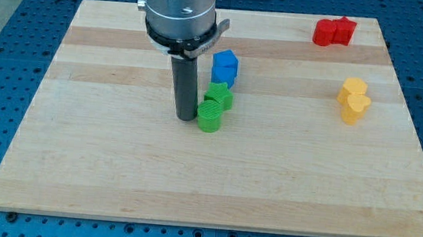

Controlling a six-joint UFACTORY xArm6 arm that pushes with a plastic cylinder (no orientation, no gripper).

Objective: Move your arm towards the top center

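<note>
My tip (186, 117) rests on the wooden board (116, 156), left of centre. It stands just left of a green round block (210, 118), close to touching it. A green star-shaped block (219, 96) sits right behind that one, toward the view's top. A blue cube (224, 66) lies above the green pair, to the right of my rod. The arm's grey body (177, 8) hangs over the board's top centre.
Two red blocks (333, 31), touching each other, sit at the view's top right corner of the board. Two yellow blocks (353, 100), touching, lie at the right. Blue perforated table (2, 54) surrounds the board.
</note>
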